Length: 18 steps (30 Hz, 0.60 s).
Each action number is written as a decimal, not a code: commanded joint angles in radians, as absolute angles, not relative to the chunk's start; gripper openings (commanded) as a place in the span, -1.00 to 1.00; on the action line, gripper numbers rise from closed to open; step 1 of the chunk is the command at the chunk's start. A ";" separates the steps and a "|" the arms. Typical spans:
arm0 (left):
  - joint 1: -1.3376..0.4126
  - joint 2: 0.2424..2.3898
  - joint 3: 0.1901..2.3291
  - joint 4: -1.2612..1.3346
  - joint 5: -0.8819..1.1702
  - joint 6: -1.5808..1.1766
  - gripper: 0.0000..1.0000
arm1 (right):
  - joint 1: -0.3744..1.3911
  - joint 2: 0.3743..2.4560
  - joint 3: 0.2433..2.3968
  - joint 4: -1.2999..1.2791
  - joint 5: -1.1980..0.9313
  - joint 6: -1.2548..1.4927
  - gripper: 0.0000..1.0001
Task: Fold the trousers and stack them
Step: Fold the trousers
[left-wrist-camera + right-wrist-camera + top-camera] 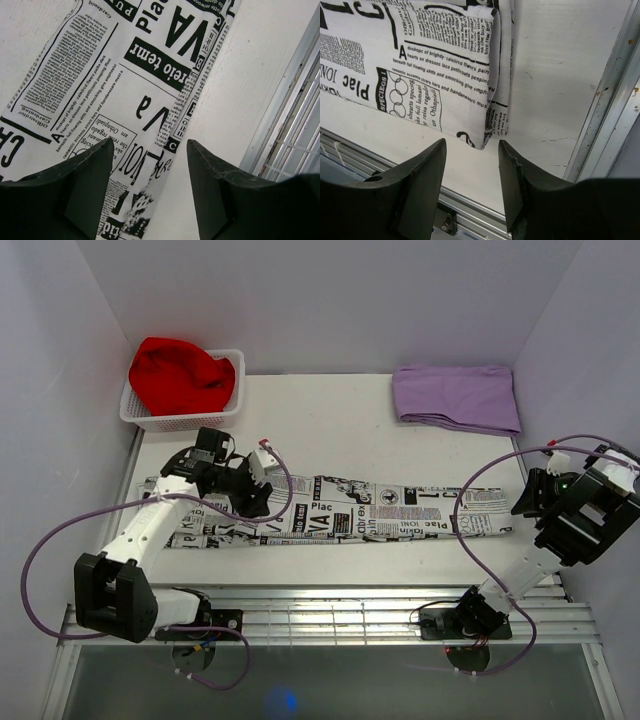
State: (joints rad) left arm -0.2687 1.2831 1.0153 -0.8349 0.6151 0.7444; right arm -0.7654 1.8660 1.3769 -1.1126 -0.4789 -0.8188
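White printed cloth trousers (340, 512) flat, long strip, apparently folded lengthwise.

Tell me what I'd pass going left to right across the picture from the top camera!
white basket holding the red cloth → left hand → lilac cloth → right hand. The newspaper-print trousers stretch under most of that path, so they get no single spot.
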 commanded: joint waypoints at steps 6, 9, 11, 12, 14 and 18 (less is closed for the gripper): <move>-0.089 1.310 1.032 -0.796 0.705 0.543 0.62 | -0.741 1.898 1.370 -0.971 -0.531 -0.704 0.06; -0.002 1.393 1.104 -0.811 0.761 0.485 0.67 | -0.713 1.893 1.309 -0.925 -0.511 -0.696 0.05; 0.061 1.451 1.143 -0.825 0.799 0.454 0.70 | -0.706 1.893 1.270 -0.902 -0.506 -0.692 0.04; 0.086 1.466 1.170 -0.830 0.802 0.446 0.71 | -0.700 1.893 1.260 -0.873 -0.502 -0.686 0.02; 0.104 1.494 1.183 -0.831 0.787 0.430 0.72 | -0.695 1.896 1.246 -0.856 -0.494 -0.681 0.02; 0.136 1.522 1.163 -0.818 0.713 0.411 0.72 | -0.693 1.899 1.262 -0.864 -0.499 -0.683 -0.71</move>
State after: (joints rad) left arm 0.1200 1.5246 1.1507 -0.8127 0.7189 0.4507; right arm -0.6872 1.8919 1.2488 -0.9031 -0.4889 -0.7094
